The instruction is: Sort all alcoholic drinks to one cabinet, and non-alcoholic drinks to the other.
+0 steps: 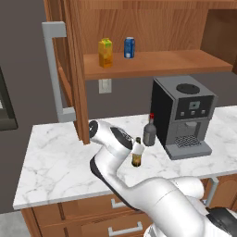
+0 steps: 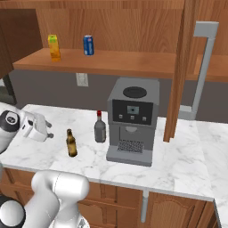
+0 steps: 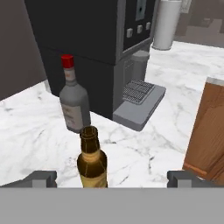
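Standing upright | beer bottle (image 3: 92,159) neck up | gripper (image 3: 111,179) wide, astride

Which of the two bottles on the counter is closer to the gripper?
The brown beer bottle, standing between the open gripper's fingertips. The grey bottle with the red cap stands farther back, beside the coffee machine.

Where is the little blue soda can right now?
The blue soda can stands upright on the wooden cabinet shelf above the counter, just right of the juice carton and higher than the coffee machine.
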### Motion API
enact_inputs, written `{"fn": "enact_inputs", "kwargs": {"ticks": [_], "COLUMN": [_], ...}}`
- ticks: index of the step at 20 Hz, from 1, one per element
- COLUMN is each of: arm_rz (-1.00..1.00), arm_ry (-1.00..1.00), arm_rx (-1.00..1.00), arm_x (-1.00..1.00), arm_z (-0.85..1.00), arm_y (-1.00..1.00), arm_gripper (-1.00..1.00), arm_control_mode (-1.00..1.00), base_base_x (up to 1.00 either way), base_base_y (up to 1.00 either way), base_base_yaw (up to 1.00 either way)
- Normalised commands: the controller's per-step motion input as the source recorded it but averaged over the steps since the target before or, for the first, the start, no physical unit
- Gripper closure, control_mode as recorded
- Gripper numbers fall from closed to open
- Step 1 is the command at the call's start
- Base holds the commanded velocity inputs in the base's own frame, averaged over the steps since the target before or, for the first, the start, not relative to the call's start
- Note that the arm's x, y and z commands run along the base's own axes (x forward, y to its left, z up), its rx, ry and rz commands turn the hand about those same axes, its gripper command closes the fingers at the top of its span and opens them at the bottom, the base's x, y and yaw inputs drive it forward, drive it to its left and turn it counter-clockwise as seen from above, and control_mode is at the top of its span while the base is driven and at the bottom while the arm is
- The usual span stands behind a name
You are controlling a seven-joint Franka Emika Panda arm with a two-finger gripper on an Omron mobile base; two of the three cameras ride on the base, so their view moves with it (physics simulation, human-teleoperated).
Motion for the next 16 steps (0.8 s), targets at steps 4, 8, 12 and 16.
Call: {"fn": "enact_inputs", "kwargs": {"ticks": [4,8,12,16], "arm_rz": [-0.09,-0.10,-0.10,-0.10], "arm_ry": [-0.03,0.00,0.00,0.00], "arm_rx": [0.00,0.00,0.00,-0.01], "arm_x": [0.18,0.22,0.22,0.20], "arm_z": [-0.07,-0.10,-0.16,-0.18], "arm_y": [0.00,0.00,0.00,0.00], "arm_gripper": [-1.00,-1.00,-1.00,-1.00], "arm_control_mode": [-1.00,-1.00,-1.00,-1.00], "base_base_x": [0.00,0.00,0.00,0.00], "base_base_y": [0.00,0.00,0.00,0.00], "base_base_yaw": [0.00,0.00,0.00,0.00]}}
